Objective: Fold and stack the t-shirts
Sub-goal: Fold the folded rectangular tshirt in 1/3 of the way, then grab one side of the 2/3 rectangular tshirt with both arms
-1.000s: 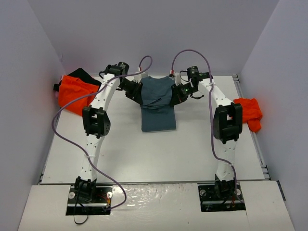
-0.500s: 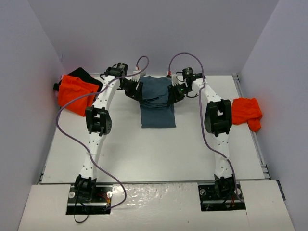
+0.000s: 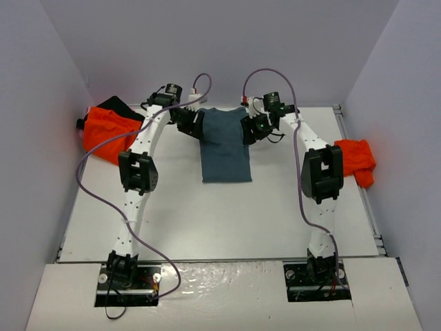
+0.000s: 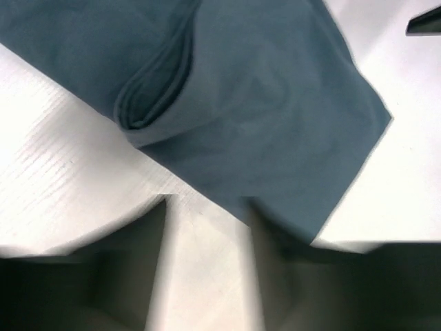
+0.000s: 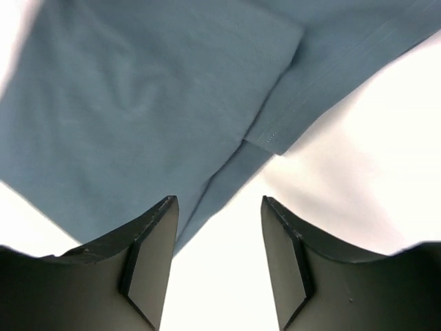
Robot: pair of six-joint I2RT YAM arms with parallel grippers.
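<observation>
Blue shirt (image 3: 225,148) is lying folded narrow at the table's (image 3: 172,214) far centre, left gripper (image 4: 207,276) and right gripper (image 5: 217,269) hovering at its far corners, jaws partly open and empty; fold probably unfinished, next needing both corners gripped.

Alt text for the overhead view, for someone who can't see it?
A folded slate-blue t-shirt lies far-centre on the table, left gripper and right gripper open at its far corners. An orange t-shirt and black t-shirt sit crumpled far left; a second orange t-shirt lies right.
</observation>
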